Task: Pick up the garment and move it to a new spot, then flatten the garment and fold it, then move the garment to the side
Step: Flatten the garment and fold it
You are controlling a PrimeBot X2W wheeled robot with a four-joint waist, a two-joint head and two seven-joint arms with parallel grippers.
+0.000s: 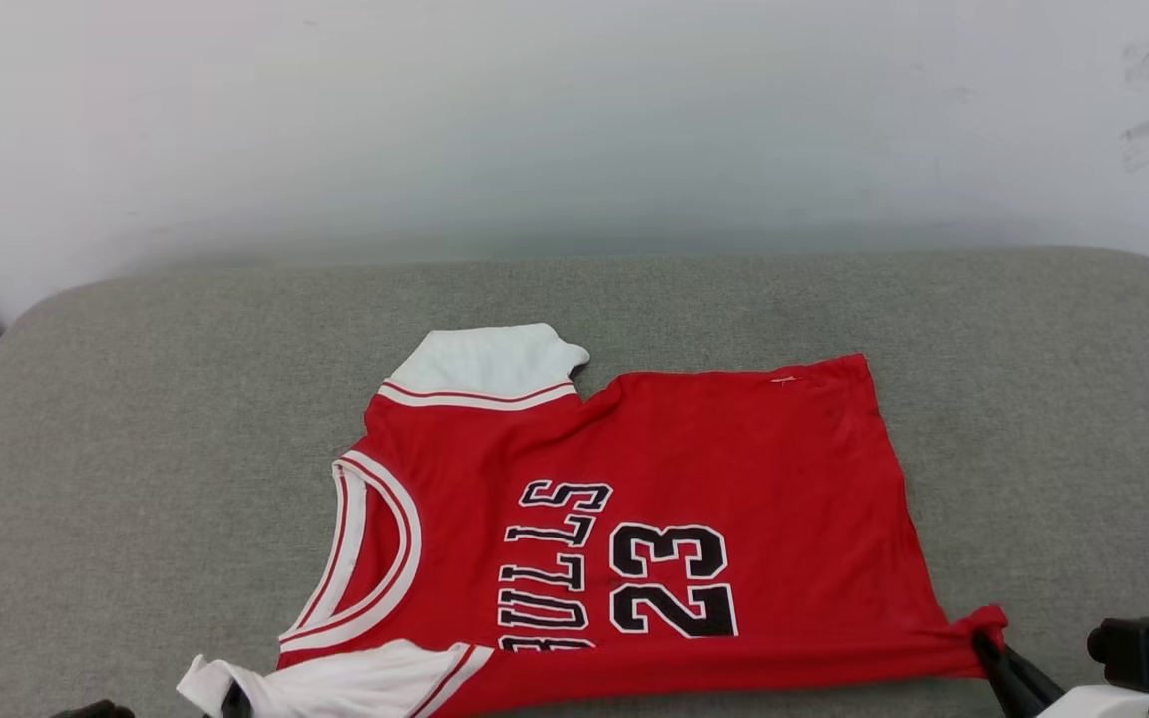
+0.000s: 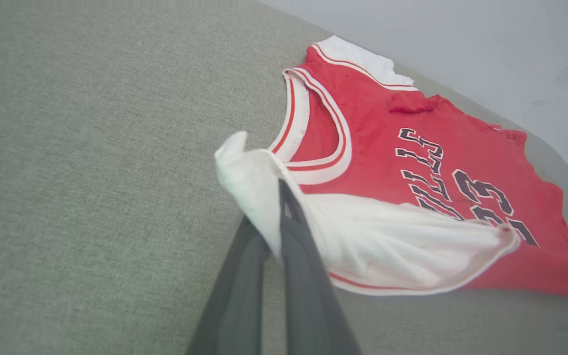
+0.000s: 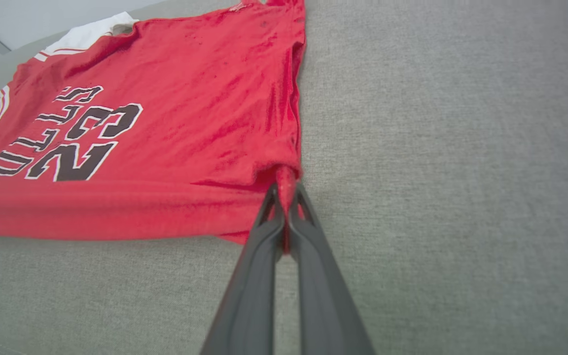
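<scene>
The garment [image 1: 734, 479], a red jersey with white sleeves, striped trim and black lettering with "23", lies spread on the grey cushion [image 1: 136, 449], collar toward my left. Its near edge is lifted and rolled over. My left gripper [image 2: 276, 197] is shut on the near white sleeve [image 2: 249, 177], which bunches around the fingertips. My right gripper [image 3: 285, 192] is shut on the near red hem corner [image 3: 286, 175]; in the head view this gripper [image 1: 983, 638] pinches that corner at the lower right. The far white sleeve [image 1: 490, 359] lies flat at the back.
A pale wall [image 1: 574, 120] rises behind the cushion. Bare grey cushion surface stretches left of the collar [image 1: 86, 499], right of the hem [image 1: 1083, 449] and behind the jersey. A dark camera block with a teal part [image 1: 1148, 643] sits on my right wrist.
</scene>
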